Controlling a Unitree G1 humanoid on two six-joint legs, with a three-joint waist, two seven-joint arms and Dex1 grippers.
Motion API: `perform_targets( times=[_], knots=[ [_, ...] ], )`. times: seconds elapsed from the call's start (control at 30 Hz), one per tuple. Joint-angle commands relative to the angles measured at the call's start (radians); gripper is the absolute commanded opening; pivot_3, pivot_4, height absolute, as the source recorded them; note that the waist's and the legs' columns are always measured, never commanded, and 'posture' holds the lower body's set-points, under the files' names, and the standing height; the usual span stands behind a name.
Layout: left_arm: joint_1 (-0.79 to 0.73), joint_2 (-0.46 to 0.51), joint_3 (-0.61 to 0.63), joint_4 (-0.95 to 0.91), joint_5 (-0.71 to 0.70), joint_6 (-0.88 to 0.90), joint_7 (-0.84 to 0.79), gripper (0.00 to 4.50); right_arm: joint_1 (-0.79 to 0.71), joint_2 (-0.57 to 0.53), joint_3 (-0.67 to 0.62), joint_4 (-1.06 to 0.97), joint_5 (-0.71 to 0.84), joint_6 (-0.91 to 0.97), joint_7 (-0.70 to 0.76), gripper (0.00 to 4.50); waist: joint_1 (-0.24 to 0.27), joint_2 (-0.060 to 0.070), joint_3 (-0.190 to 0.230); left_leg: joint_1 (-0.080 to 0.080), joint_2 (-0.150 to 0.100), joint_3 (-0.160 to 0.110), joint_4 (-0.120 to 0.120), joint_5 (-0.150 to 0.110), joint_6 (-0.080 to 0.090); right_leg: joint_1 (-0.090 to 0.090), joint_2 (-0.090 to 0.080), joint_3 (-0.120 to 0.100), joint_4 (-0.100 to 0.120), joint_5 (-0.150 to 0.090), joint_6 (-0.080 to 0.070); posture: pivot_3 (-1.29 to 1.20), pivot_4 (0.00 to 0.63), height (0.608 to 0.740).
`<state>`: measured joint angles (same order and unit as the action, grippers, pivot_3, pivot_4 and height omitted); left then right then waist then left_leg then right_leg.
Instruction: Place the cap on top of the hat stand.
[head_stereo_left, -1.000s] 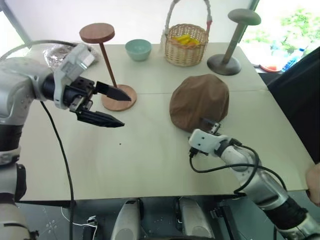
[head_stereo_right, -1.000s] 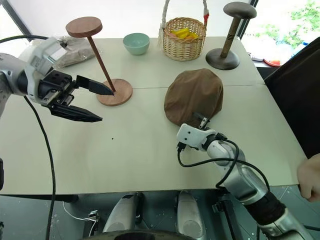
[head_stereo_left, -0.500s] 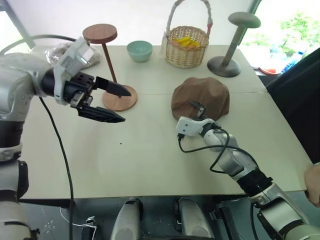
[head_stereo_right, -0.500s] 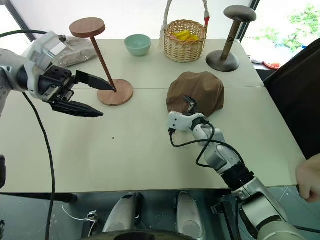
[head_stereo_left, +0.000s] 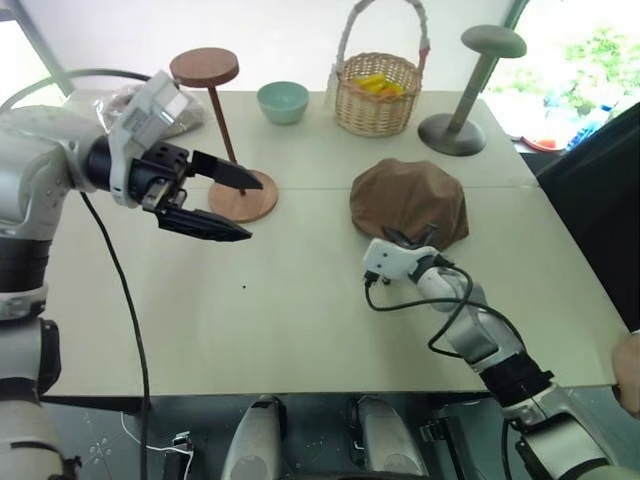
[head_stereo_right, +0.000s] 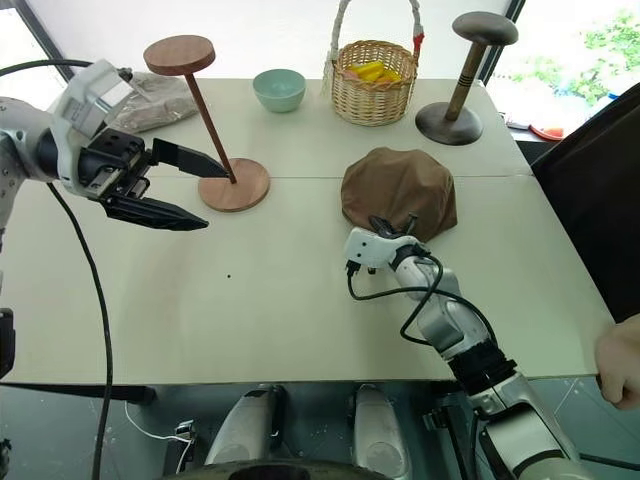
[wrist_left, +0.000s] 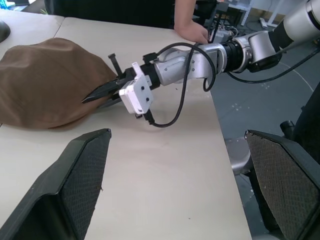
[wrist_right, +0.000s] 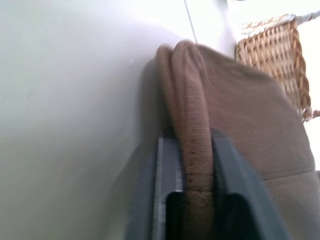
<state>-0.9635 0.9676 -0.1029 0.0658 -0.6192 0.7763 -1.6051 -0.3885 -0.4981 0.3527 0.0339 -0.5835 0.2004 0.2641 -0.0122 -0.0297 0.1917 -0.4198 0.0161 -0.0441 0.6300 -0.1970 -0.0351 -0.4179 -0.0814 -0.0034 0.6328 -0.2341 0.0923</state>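
The table (head_stereo_left: 300, 330) is unchanged as the stage, and every place here is taken from the cap (head_stereo_left: 408, 203). The cap lies on the tabletop, dome up, and its near edge is now bunched up where a second ago it lay flatter and rounder. The hat stand (head_stereo_left: 222, 130) is found well to the cap's left, upright on its round base, its top disc bare. A wicker basket (head_stereo_left: 375, 92) and a grey stand (head_stereo_left: 470, 92) are set beyond the cap, a pale bowl (head_stereo_left: 283, 101) beyond and to its left.

The big change is at the right gripper (head_stereo_left: 412, 240): it has been pushed in against the cap's near rim, and its jaws, wide a moment ago, are now closed. From the right wrist view a rolled fold of brown fabric (wrist_right: 192, 150) is seen pinched between the two fingers (wrist_right: 160, 170). The left gripper (head_stereo_left: 232, 205) is held in the air just on the near side of the hat stand's base, jaws spread wide, nothing in them, as before.

So the grasp is judged to be made. The lift and the carry leftwards to the disc are not yet begun.
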Motion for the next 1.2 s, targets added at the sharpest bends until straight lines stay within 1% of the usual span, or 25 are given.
perform_targets(
  times=[0.03,0.17,0.27,0.4,0.43,0.53,0.6,0.67,0.7,0.77,0.9,1.03,1.2],
  knots=[
    [-0.033,0.002,0.044,-0.006,-0.006,0.002,0.018,4.5,0.007,-0.019,-0.051,-0.009,0.018,0.046,0.046,0.02,0.0,0.0,0.0,0.0,0.0,0.0,0.0,0.0,0.0,0.0,0.0,0.0,0.0,0.0,0.0,0.0,0.15,0.74],
    [-0.034,0.003,0.062,-0.006,-0.012,0.006,0.041,4.5,-0.033,-0.038,-0.101,-0.037,0.03,0.061,0.084,0.02,0.001,0.0,0.0,-0.001,0.0,0.0,0.0,0.0,0.0,0.0,0.0,0.0,0.0,0.0,0.0,0.0,0.15,0.74],
    [-0.037,0.002,0.104,-0.002,-0.018,0.009,0.094,4.5,-0.104,-0.088,-0.144,-0.05,0.042,0.047,0.123,0.02,0.001,0.002,0.001,-0.001,0.0,0.0,0.0,0.0,0.0,0.0,0.0,0.0,0.0,0.0,0.0,0.0,0.15,0.74],
    [-0.078,-0.028,0.226,0.027,-0.003,0.009,0.311,4.5,-0.324,-0.178,-0.176,-0.007,0.068,-0.038,0.183,0.02,-0.005,0.006,0.005,-0.006,0.0,0.0,0.001,0.0,0.0,-0.006,0.0,0.0,0.0,0.001,0.0,0.0,0.15,0.74],
    [-0.077,-0.032,0.242,0.023,-0.002,0.004,0.337,4.5,-0.355,-0.187,-0.174,0.007,0.073,-0.052,0.188,0.02,-0.01,0.008,0.006,-0.006,0.0,0.0,0.001,0.0,0.0,-0.007,0.0,0.0,0.001,0.001,0.001,0.0,0.15,0.74],
    [-0.042,-0.007,0.34,-0.021,-0.017,0.015,0.429,4.5,-0.543,-0.184,-0.154,0.104,0.082,-0.133,0.195,0.02,-0.03,0.008,0.006,-0.005,0.0,0.0,-0.003,0.0,0.0,-0.008,0.001,0.0,0.001,0.002,0.005,0.0,0.15,0.74],
    [-0.011,0.023,0.398,-0.048,-0.026,0.03,0.468,4.5,-0.651,-0.157,-0.141,0.167,0.091,-0.181,0.189,0.02,-0.038,0.008,0.006,-0.005,0.0,0.0,-0.007,0.0,0.0,-0.01,0.001,0.0,0.001,0.002,0.005,0.0,0.15,0.74],
    [0.038,0.077,0.463,-0.063,-0.024,0.041,0.488,4.5,-0.764,-0.104,-0.122,0.245,0.108,-0.239,0.181,0.02,-0.053,0.008,0.006,-0.005,0.0,0.001,-0.009,0.0,0.0,-0.011,0.001,0.001,0.001,0.003,0.005,0.0,0.15,0.74],
    [0.06,0.099,0.491,-0.065,-0.024,0.043,0.497,4.5,-0.807,-0.082,-0.113,0.28,0.109,-0.269,0.175,0.02,-0.061,0.008,0.006,-0.005,0.001,0.001,-0.01,0.0,0.0,-0.012,0.001,0.001,0.002,0.003,0.005,0.0,0.15,0.74],
    [0.096,0.131,0.531,-0.067,-0.029,0.046,0.517,4.5,-0.868,-0.05,-0.101,0.34,0.107,-0.327,0.162,0.02,-0.06,0.008,0.006,-0.005,0.001,0.003,-0.012,0.0,0.0,-0.014,0.001,0.003,0.002,0.003,0.005,0.0,0.15,0.74],
    [0.215,0.21,0.688,-0.011,0.0,0.057,0.569,4.5,-1.041,0.1,-0.065,0.511,0.133,-0.443,0.135,0.02,-0.061,0.008,0.006,-0.005,0.001,0.004,-0.013,0.0,0.0,-0.015,0.001,0.003,0.002,0.003,0.005,0.0,0.15,0.74],
    [0.326,0.231,0.806,0.043,0.022,0.039,0.608,4.5,-1.168,0.21,-0.037,0.694,0.124,-0.548,0.086,0.02,-0.06,0.008,0.006,-0.004,0.001,0.006,-0.014,0.001,-0.001,-0.017,0.001,0.006,0.005,0.003,0.005,0.0,0.15,0.74],
    [0.415,0.234,0.89,0.065,0.025,0.028,0.645,4.5,-1.29,0.329,-0.008,0.917,0.112,-0.636,0.015,0.02,-0.056,0.005,0.005,-0.005,0.001,0.006,-0.014,0.002,-0.004,-0.017,0.0,0.006,0.004,0.003,0.005,0.0,0.15,0.74]
  ],
)
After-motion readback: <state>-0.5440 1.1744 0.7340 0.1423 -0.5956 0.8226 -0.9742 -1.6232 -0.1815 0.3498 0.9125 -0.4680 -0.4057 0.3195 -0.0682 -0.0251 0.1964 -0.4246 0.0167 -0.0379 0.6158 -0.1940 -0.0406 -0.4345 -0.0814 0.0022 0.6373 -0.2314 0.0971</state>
